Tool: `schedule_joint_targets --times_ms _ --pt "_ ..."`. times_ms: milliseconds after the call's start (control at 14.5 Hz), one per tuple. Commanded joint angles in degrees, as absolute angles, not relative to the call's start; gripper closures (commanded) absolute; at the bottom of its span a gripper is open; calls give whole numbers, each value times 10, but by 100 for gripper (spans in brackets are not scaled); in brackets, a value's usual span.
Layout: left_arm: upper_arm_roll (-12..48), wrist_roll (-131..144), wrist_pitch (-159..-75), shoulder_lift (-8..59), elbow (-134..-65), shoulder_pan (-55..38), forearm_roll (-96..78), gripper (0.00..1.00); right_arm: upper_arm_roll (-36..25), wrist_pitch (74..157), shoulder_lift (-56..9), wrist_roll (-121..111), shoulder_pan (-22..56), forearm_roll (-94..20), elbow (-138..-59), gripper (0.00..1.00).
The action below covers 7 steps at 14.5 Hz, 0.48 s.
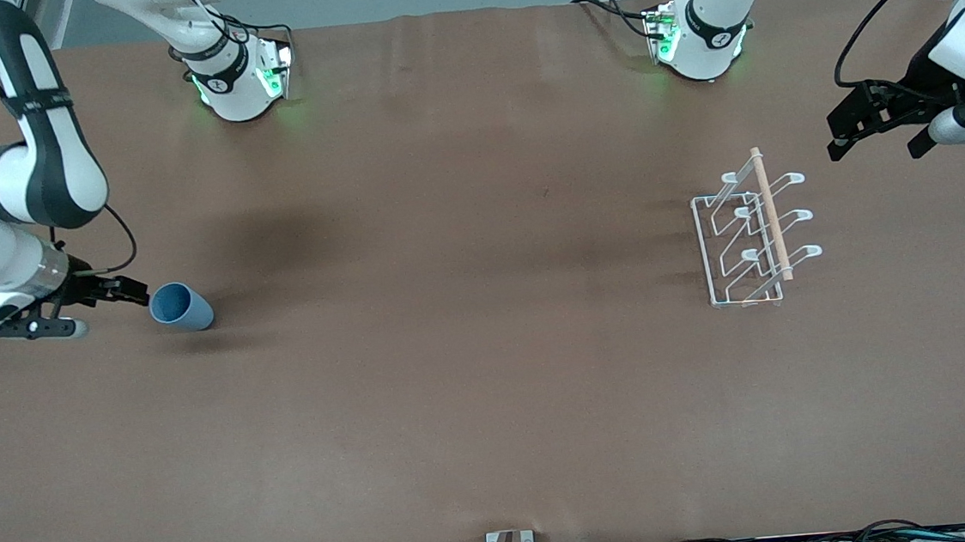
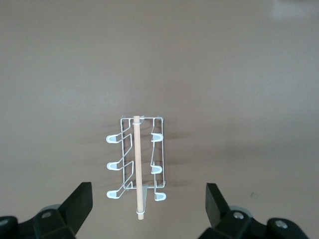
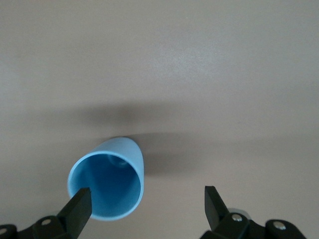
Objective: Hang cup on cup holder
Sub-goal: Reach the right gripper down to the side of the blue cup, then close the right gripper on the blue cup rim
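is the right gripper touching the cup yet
Cannot tell. In the right wrist view one finger overlaps the cup rim; no view shows contact or gap plainly.

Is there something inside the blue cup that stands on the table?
Nothing shows inside the cup: its mouth faces the open right gripper and the interior looks bare. One finger covers a bit of the rim.

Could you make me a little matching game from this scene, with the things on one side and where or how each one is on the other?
Things:
1. cup
2. cup holder
3. right gripper
4. left gripper

States:
A. open, up in the air near the white rack
B. standing upright on the table
C. open, right beside the blue rim
D. standing with no cup on it

Pairs: 1-B, 2-D, 3-C, 4-A
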<state>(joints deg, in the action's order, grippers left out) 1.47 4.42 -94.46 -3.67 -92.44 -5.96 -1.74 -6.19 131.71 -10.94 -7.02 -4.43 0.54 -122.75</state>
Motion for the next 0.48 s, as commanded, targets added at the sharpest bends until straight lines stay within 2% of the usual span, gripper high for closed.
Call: schedule_joint_targets --times_ms 0,414 --pt "21 53 -954 -39 -928 -60 -8 0 -56 1341 -135 -92 -52 4 -1230 0" --pt "21 54 -958 -39 -928 -59 -10 0 -55 1381 -174 -91 -53 3 -1234 0"
